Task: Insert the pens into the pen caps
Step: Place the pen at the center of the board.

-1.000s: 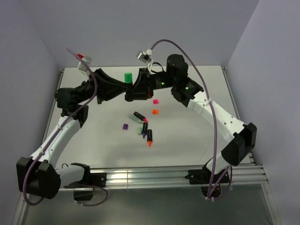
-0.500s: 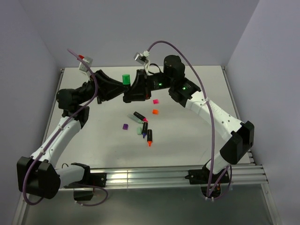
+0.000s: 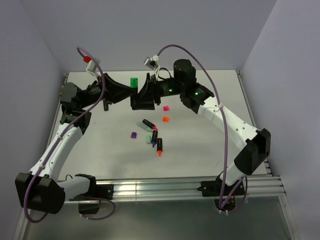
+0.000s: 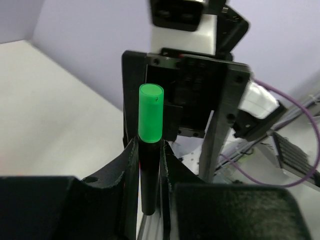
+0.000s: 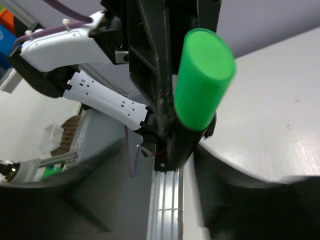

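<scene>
a: where is the green cap (image 4: 150, 112)?

b: seated on the end of a black pen (image 4: 148, 175), in line with the barrel; the pair is held up off the table (image 3: 200, 140), over its far part.

a: what has hold of it?

b: the left gripper (image 4: 148, 150); its 2 fingers are clamped on the barrel from both sides, just below the cap; the cap itself sticks out past the fingertips.

a: and the right gripper (image 3: 136, 95)?

b: facing the left one, just beyond the cap; its jaws stand apart, 1 to each side, and neither touches the green plastic; nothing is in them.

a: the rest of the set?

b: down on the table, nearer the bases; a pink cap (image 3: 166, 107) and an orange cap (image 3: 165, 119) lie near each other, to the right; a purple cap (image 3: 133, 135) lies alone to the left; between them 4 pens huddle: a pink-tipped pen (image 3: 149, 124), an orange-tipped pen (image 3: 159, 147), a 3rd pen (image 3: 154, 137) whose tip looks blue or purple, and a pale grey-teal one beside the pink-tipped pen; a pale teal piece (image 3: 148, 140) sits just beside that 3rd pen; too small to tell whether it is a cap.
</scene>
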Available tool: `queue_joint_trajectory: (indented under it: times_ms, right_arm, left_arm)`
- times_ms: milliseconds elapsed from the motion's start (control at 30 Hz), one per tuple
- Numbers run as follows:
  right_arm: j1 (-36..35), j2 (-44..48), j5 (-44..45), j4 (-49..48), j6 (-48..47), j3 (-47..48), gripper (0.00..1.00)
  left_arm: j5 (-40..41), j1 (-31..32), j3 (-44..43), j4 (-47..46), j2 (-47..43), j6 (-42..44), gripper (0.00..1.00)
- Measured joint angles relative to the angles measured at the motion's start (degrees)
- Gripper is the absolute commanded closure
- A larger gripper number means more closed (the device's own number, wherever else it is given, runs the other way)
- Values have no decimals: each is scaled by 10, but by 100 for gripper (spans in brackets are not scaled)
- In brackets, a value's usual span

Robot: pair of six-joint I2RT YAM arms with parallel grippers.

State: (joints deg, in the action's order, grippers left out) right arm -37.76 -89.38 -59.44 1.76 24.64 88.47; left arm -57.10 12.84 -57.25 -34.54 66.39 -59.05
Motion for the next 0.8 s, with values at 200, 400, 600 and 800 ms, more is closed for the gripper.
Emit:
queue_joint_trajectory:
  times_ms: [200, 400, 600, 800]
  right_arm:
    - [24, 2, 19, 53, -47, -3, 0]
    - [86, 6, 31, 96, -80, -9, 0]
    - [153, 19, 74, 160, -132, -19, 0]
    - [169, 50, 125, 200, -176, -43, 0]
  left_arm:
    - [0, -51, -42, 216, -27, 139, 100]
    - [2, -104, -123, 418, -31, 284, 100]
    - [120, -152, -205, 594, -5, 429, 100]
    - [226, -184, -258, 676, 67, 524, 100]
